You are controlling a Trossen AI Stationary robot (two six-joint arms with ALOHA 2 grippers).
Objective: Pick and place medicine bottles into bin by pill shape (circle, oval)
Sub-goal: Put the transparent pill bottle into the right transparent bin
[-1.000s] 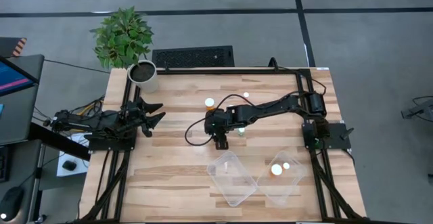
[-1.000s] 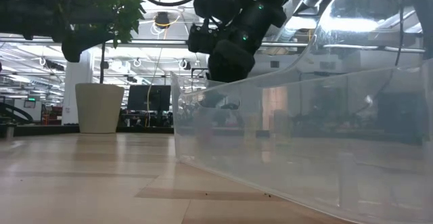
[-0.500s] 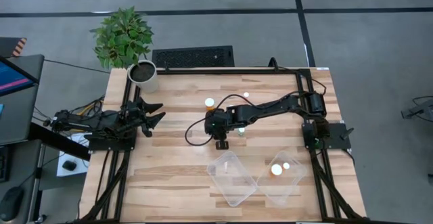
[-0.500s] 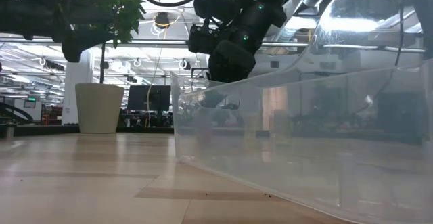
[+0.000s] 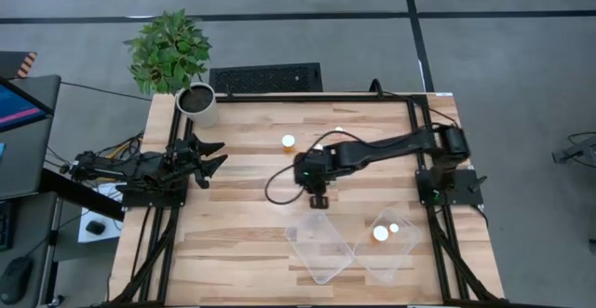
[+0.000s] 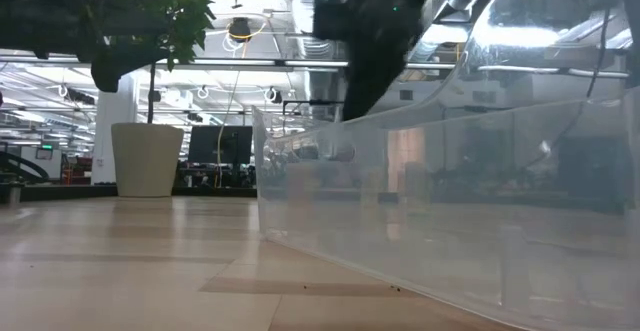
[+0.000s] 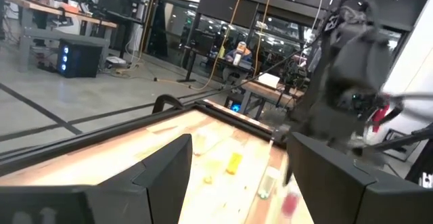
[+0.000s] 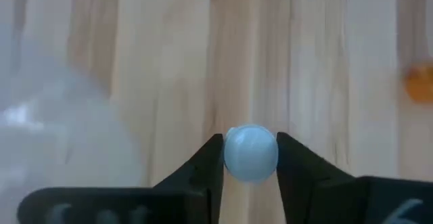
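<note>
My right gripper (image 5: pixel 318 198) stands over the table's middle, just beyond the far rim of the left clear bin (image 5: pixel 321 245), and is shut on a small medicine bottle with a white round cap (image 8: pixel 250 153). An orange bottle (image 5: pixel 289 142) and a white-capped bottle (image 5: pixel 338 129) stand on the table farther back. Two bottles (image 5: pixel 380 234) (image 5: pixel 394 227) stand in the right clear bin (image 5: pixel 396 252). My left gripper (image 5: pixel 212 157) waits open at the table's left edge, and its fingers also show apart in the left wrist view (image 7: pixel 237 176). My right gripper pinches the bottle's white cap (image 8: pixel 250 137) between its two fingers (image 8: pixel 214 162), one on each side. The fingers come from above, pointing down. The bottle is upright, seen cap-on; its body is hidden beneath the cap.
A white plant pot (image 5: pixel 197 103) with a green plant stands at the table's far left corner. A dark keyboard-like grid (image 5: pixel 265 77) lies beyond the far edge. The near wall of a clear bin (image 6: pixel 450 201) fills the low view's right half.
My right gripper has risen and gone a little toward the table's right edge, its fingers still pointing down.
</note>
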